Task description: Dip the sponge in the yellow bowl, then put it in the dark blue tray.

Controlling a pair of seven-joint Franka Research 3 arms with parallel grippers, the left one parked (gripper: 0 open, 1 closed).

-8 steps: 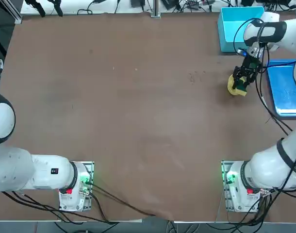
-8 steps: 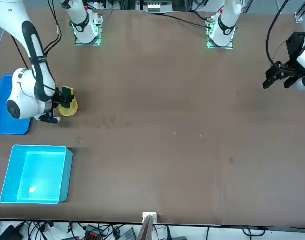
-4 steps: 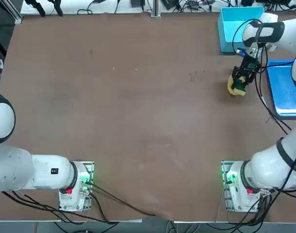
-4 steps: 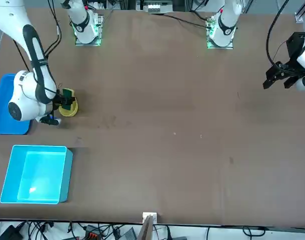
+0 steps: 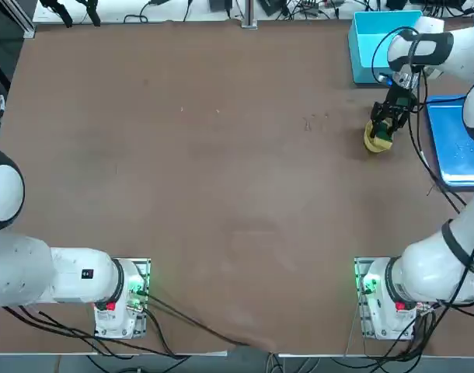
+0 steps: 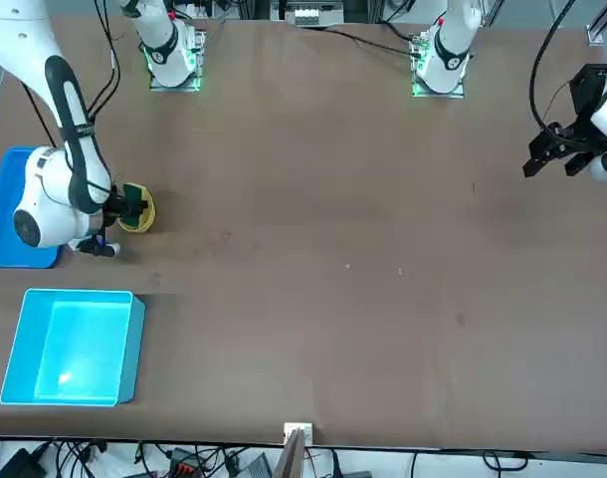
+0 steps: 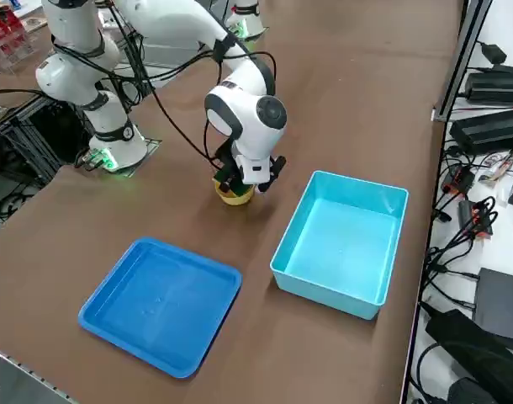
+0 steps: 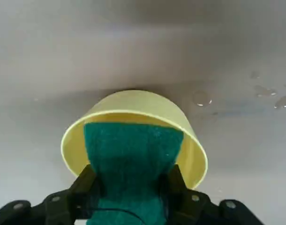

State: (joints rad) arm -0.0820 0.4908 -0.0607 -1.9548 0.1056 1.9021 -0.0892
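Sponge (image 8: 131, 159) clenched in right hand (image 8: 132, 185), lowered inside yellow bowl (image 8: 133, 110).

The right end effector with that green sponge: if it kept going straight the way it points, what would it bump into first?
Probably the inside of the yellow bowl. The right end effector, shut on the sponge, points down into it, and the sponge's end already sits within the rim; how close it is to the bottom isn't visible.

Even, bright indoor light falls from overhead, casting only soft, short shadows on the brown table (image 5: 221, 155). The wrist view is soft, with its background blurred and pale glare across the top.
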